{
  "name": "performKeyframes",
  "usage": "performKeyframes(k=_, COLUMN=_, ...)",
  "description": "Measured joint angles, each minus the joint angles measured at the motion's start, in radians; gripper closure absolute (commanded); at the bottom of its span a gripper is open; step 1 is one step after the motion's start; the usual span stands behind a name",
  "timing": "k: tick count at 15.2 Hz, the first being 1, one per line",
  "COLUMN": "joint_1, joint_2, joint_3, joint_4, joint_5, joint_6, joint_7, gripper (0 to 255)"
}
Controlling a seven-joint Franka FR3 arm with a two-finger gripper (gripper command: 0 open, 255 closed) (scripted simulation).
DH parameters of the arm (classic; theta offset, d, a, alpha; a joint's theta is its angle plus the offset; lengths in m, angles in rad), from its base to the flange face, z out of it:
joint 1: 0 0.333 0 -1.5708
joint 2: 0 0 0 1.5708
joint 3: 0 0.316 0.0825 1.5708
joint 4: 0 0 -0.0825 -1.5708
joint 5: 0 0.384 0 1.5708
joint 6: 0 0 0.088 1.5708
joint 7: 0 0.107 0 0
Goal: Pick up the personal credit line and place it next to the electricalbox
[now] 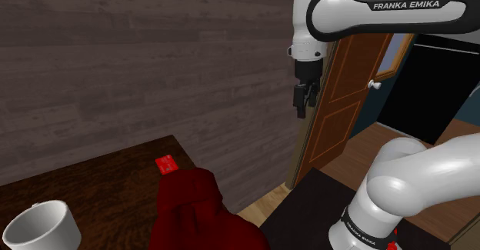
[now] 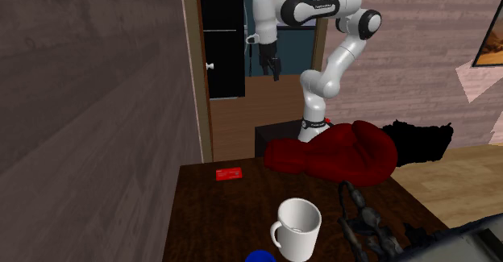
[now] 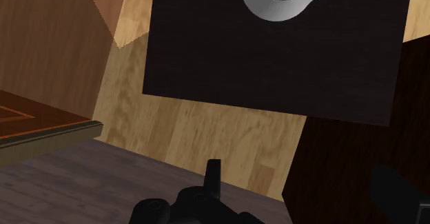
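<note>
My gripper (image 1: 302,113) hangs with fingers apart, well above the red card (image 2: 230,173), which lies flat with its long axis parallel to the table's (image 2: 211,220) arm-side edge.

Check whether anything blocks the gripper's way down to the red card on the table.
Nothing visible does: the gripper hangs high beside the door and the red card lies uncovered. A dark red heap sits close beside the card, toward the stand.

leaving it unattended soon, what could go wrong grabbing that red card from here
The red card lies flat, close to the red cloth heap: a grasp might snag cloth or slip off it. The gripper, open, hangs high beside the wooden door, so a swing could clip it.
</note>
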Motion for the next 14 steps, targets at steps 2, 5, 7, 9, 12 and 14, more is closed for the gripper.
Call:
performKeyframes(k=2, joint_1=0.003, joint_2=-0.002, joint_3=0.008, joint_4=-0.012, joint_5=0.008, joint_6=0.018, joint_7=0.011, gripper=0)
performKeyframes(k=5, joint_1=0.017, joint_2=-0.003, joint_3=0.050, joint_4=-0.061, joint_5=0.045, joint_6=0.116, joint_7=0.069, gripper=0)
performKeyframes(k=7, joint_1=0.028, joint_2=0.005, joint_3=0.085, joint_4=-0.097, joint_5=0.073, joint_6=0.198, joint_7=0.114, gripper=0)
performKeyframes(k=9, joint_1=0.042, joint_2=0.016, joint_3=0.127, joint_4=-0.129, joint_5=0.102, joint_6=0.281, joint_7=0.165, gripper=0)
performKeyframes(k=12, joint_1=0.055, joint_2=0.055, joint_3=0.187, joint_4=-0.159, joint_5=0.134, joint_6=0.412, joint_7=0.235, gripper=0)
performKeyframes(k=14, joint_1=0.060, joint_2=0.092, joint_3=0.230, joint_4=-0.179, joint_5=0.149, joint_6=0.511, joint_7=0.283, gripper=0)
